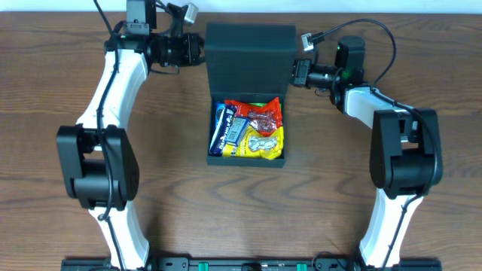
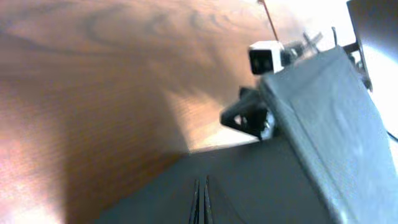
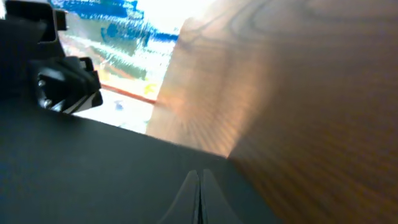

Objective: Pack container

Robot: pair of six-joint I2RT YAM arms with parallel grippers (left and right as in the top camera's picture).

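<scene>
Snack packets (image 1: 248, 129) fill the open container (image 1: 248, 159) mid-worktop (image 1: 173, 113). Behind them its flap lid (image 1: 250, 56) stands raised, with the left hand (image 1: 197, 51) and right hand (image 1: 299, 72) at its side edges. Both have their fingers pressed together, perhaps pinching the flap.

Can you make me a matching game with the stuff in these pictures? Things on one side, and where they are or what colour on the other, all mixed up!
Things:
1 container
2 blue packet
3 yellow packet
4 table

Matches:
a brown wood
b inside, along the left side
c dark, lid open
d inside, along the side nearest the robot

Pairs: 1-c, 2-b, 3-d, 4-a
</scene>
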